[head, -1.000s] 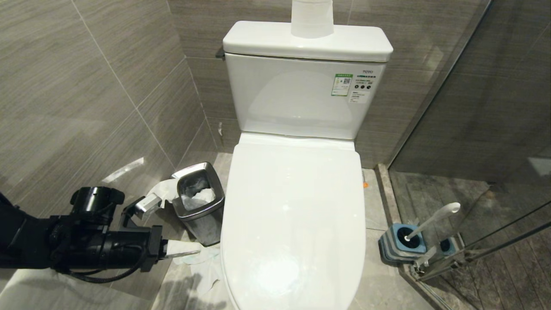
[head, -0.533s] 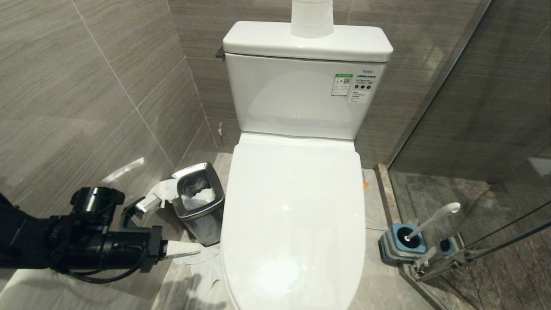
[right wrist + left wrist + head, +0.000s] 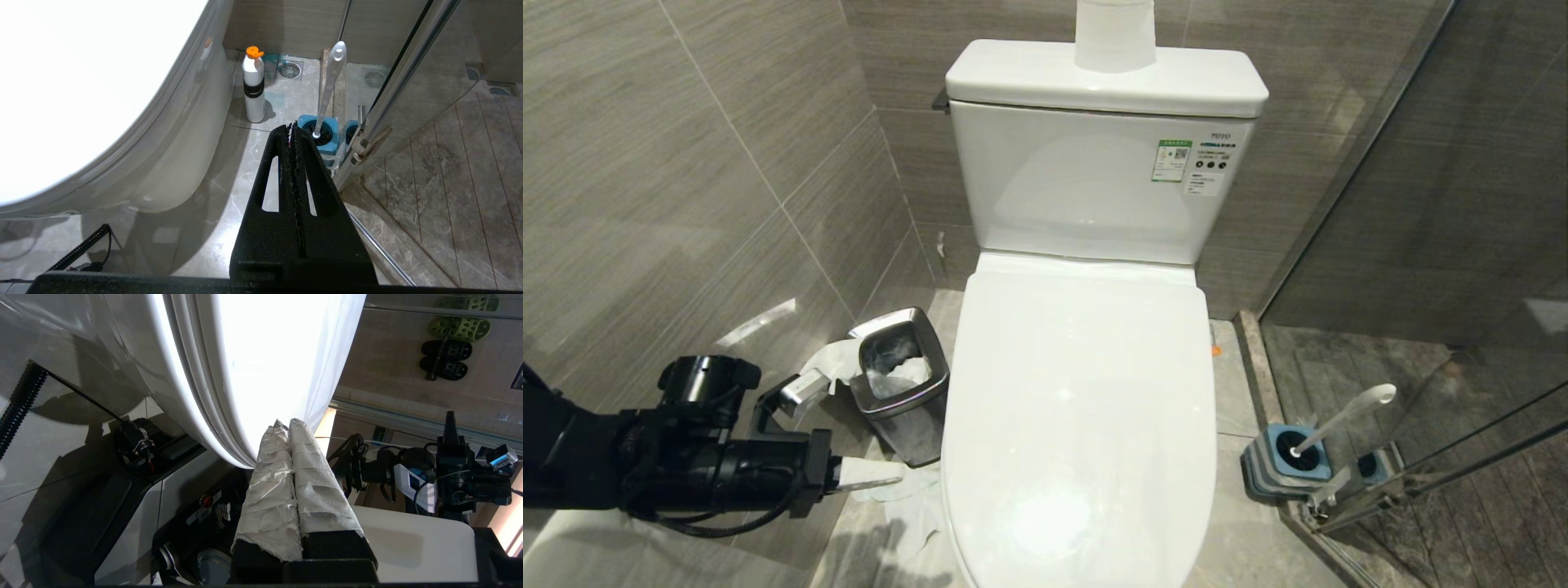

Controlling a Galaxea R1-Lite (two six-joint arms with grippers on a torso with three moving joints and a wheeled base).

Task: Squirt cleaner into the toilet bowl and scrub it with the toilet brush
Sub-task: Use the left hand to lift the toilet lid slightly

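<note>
Toilet bowl: we see the toilet bowl (image 3: 1078,425) in the middle of the head view, its white lid down over the seat; the tank stands at the far end against the wall.
Tank top: a white roll (image 3: 1115,33) stands on the tank lid, cut off by the top edge of the view.
Toilet brush: we find the toilet brush (image 3: 1343,416) on the floor to the right of the bowl, its white handle leaning to the right, its black head down in the holder (image 3: 1278,465).
Holder: blue and grey, beside the glass door (image 3: 1462,204) of the shower.
Cleaner bottle: in the right wrist view we see a white bottle (image 3: 253,90) with an orange cap, upright on the floor between the bowl and the brush holder.
Bin: a small steel bin (image 3: 900,384) with paper in it stands on the floor just left of the bowl.
Left gripper: we see the left gripper (image 3: 886,480) low on the left, level, near the bowl's left edge; its fingers (image 3: 282,486) are wrapped in white paper and pressed together, holding nothing.
Right gripper: outside the head view; in its own view the right gripper (image 3: 292,130) hangs over the floor, pointing toward the holder, its black fingers (image 3: 304,171) closed against each other and empty.
</note>
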